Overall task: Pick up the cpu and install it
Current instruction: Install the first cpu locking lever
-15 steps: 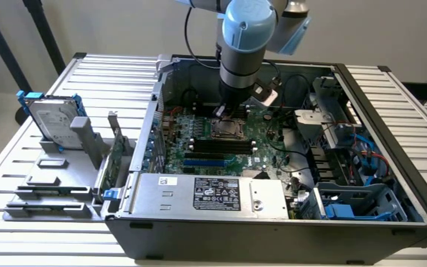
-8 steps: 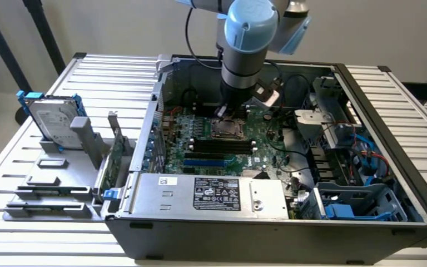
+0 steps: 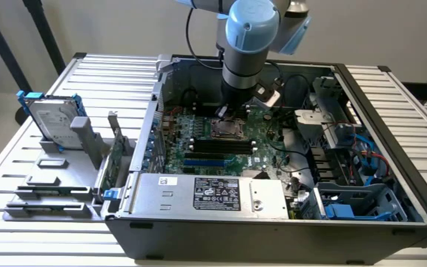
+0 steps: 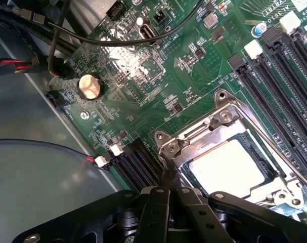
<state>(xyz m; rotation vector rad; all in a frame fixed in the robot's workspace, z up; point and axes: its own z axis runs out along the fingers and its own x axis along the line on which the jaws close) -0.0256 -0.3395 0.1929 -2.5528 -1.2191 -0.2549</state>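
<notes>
A slatted metal table (image 3: 421, 105) carries an open grey computer case (image 3: 273, 233). Inside it, the flat square silver cpu (image 4: 228, 168) lies seated in the metal-framed socket (image 4: 221, 119) of the green motherboard (image 4: 158, 76). The black gripper (image 4: 168, 202) hovers just beside the socket, fingers drawn together, holding nothing.

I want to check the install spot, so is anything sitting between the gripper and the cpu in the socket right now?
Nothing visible does. The cpu already lies in the socket frame on the motherboard, its silver top uncovered. The gripper hangs right beside the socket's edge, with no cable or part crossing between them.
</notes>
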